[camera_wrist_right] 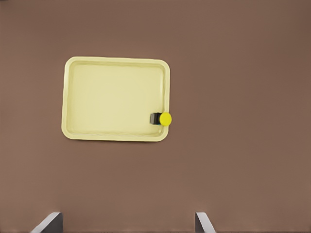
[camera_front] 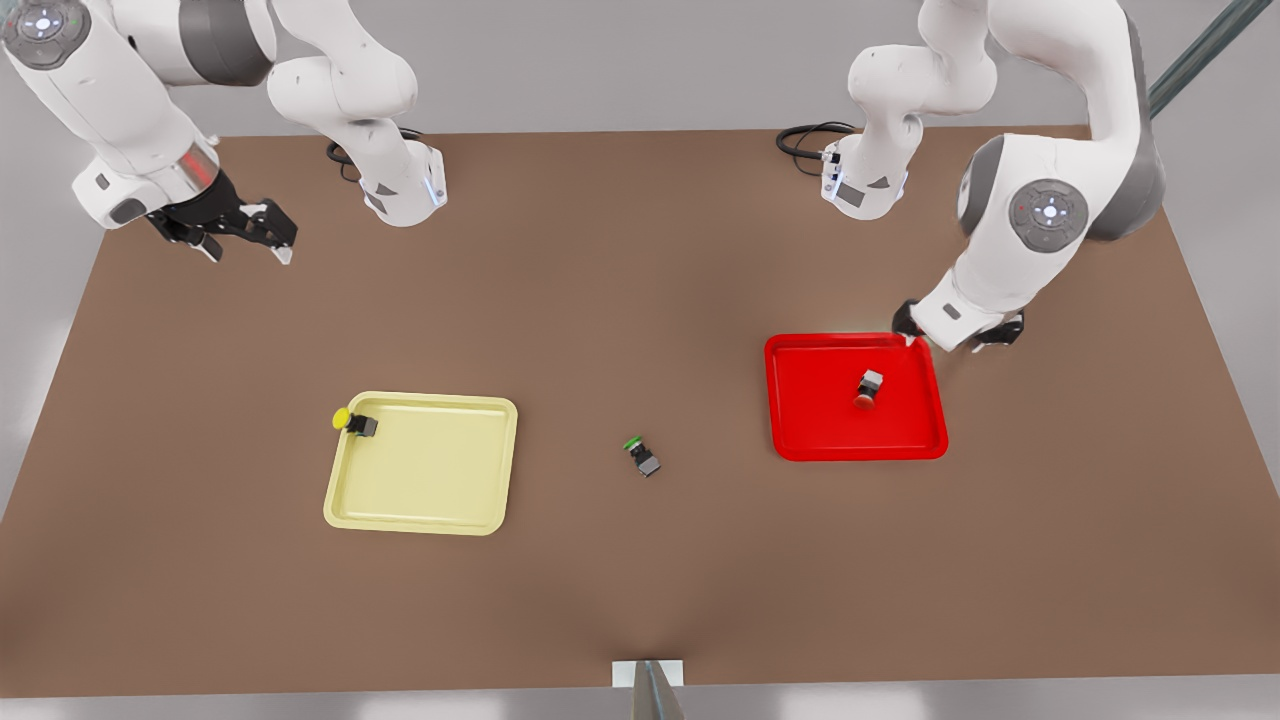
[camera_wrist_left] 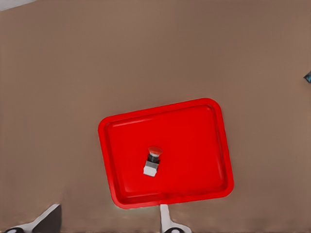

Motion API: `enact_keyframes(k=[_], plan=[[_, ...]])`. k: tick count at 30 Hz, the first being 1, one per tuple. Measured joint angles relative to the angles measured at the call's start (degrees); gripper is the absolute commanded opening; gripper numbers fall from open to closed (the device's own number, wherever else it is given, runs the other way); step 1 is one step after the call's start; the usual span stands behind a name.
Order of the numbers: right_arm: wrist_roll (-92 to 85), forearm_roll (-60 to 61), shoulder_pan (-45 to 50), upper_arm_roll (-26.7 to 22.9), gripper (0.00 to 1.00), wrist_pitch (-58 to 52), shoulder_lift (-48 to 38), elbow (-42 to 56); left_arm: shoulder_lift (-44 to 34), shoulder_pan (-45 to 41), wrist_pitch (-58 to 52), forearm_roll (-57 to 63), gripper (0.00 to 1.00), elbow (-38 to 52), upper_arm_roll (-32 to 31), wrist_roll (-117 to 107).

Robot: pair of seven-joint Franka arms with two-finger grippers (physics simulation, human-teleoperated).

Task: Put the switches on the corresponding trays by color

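Green-capped switch [camera_front: 643,457] is left on the counter [camera_front: 640,580]. Yellow switch [camera_front: 355,423] is perched on the yellow tray [camera_front: 420,500] rim and could tip off. Left tool [camera_front: 958,335], by the red tray [camera_front: 800,400] and its red switch [camera_front: 868,389], and right tool [camera_front: 245,238], well apart, are spread wide.

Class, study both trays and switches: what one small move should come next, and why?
Probably a nudge: the right tool should push the yellow switch further into the yellow tray, since its cap overhangs the rim. The red switch lies well inside the red tray, beside the open left tool.

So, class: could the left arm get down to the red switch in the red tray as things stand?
Probably yes. The left gripper hangs open above the red tray's edge, and the red switch lies uncovered mid-tray with nothing around it.
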Motion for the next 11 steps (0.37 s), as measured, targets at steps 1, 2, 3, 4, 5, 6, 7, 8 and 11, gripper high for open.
enact_keyframes(k=[1, 2, 3, 4, 5, 6, 7, 8, 11], plan=[[0.0, 0.1, -0.1, -0.1, 1.0, 2.1, 0.0, -2.8, 1.0, 1.1, -3.1, -1.0, 1.0, 2.3, -0.9, 1.7], [0.0, 1.3, 0.1, -0.1, 1.0, 3.5, 1.7, -4.3, 3.9, 0.9, -7.1, -1.8, 1.0, 7.0, -0.9, 1.8], [0.0, 3.0, -0.2, -0.2, 1.0, 3.6, 2.4, -4.5, 7.0, 0.8, -9.3, -2.4, 1.0, 11.7, -1.0, 1.8], [0.0, 3.1, -0.2, -0.2, 1.0, 3.7, 2.5, -4.5, 5.3, 1.8, -8.8, -2.9, 1.0, 9.7, -1.9, 1.8], [0.0, 3.1, -0.2, -0.2, 1.0, 3.7, 2.5, -4.5, 1.1, 3.8, -5.4, -3.2, 1.0, 4.3, -3.6, 1.7], [-0.1, 3.1, -0.2, -0.2, 1.0, 3.7, 2.5, -4.5, -2.2, 3.9, -2.0, -3.5, 1.0, -0.7, -3.7, 1.1], [-0.1, 3.1, -0.2, -0.2, 1.0, 3.7, 2.5, -4.4, -2.5, 3.5, -1.9, -3.7, 1.0, -1.0, -3.7, 0.9], [-0.4, 3.1, -0.2, -0.2, 1.0, 3.8, 2.5, -4.5, -2.5, 3.1, -1.9, -3.8, 1.0, -0.9, -3.7, 0.0], [-0.5, 3.1, -0.2, -0.2, 1.0, 4.0, 2.5, -4.4, -2.4, 2.4, -1.7, -4.1, 1.0, -0.9, -3.7, -3.0]])
